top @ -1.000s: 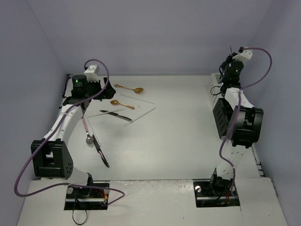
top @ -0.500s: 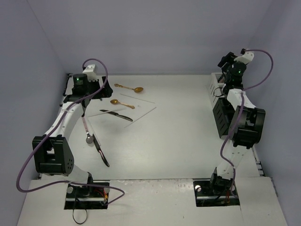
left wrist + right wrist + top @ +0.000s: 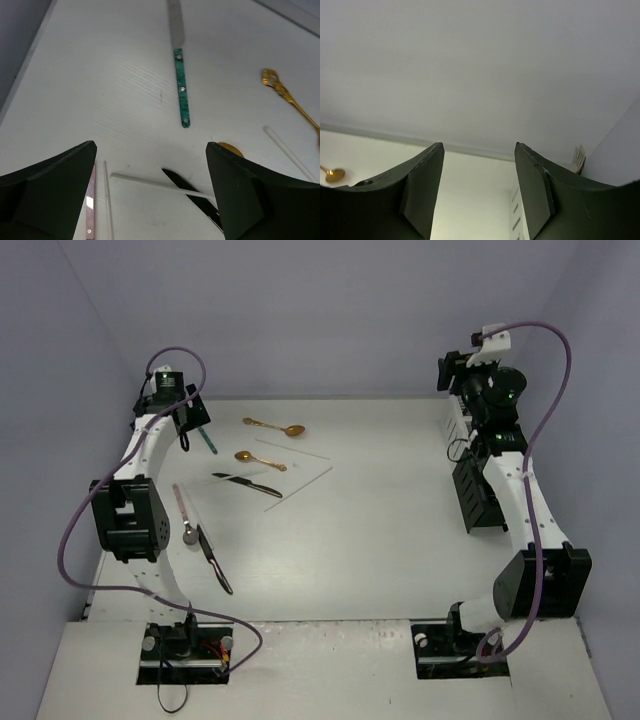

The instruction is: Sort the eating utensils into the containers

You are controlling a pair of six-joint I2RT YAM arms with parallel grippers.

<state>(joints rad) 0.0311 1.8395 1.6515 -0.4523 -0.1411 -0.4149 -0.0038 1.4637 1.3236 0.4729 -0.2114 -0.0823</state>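
Observation:
The eating utensils lie at the table's left. Two gold spoons [image 3: 276, 427] [image 3: 258, 460], a black knife [image 3: 246, 483], a pink-handled spoon [image 3: 183, 512], a second black knife [image 3: 215, 561] and pale chopsticks [image 3: 297, 456] are spread there. A teal-handled piece [image 3: 207, 439] [image 3: 182, 93] lies just in front of my left gripper [image 3: 186, 416] [image 3: 150, 150], which hangs open and empty above the table. The containers stand at the right edge, white [image 3: 457, 421] and black [image 3: 474, 496]. My right gripper [image 3: 450, 371] [image 3: 479, 150] is open and empty, raised near the white one; fork tines [image 3: 579, 158] stick up there.
Purple cables [image 3: 548, 390] loop off both arms. The side walls stand close behind the left arm and beside the right arm. A chopstick [image 3: 155, 183] crosses the black knife blade [image 3: 192, 192] under my left gripper.
The right gripper has gone from shut to open and lifted away to the left, the arm stretching up. The left arm swung back toward the far-left corner, uncovering the teal-handled piece.

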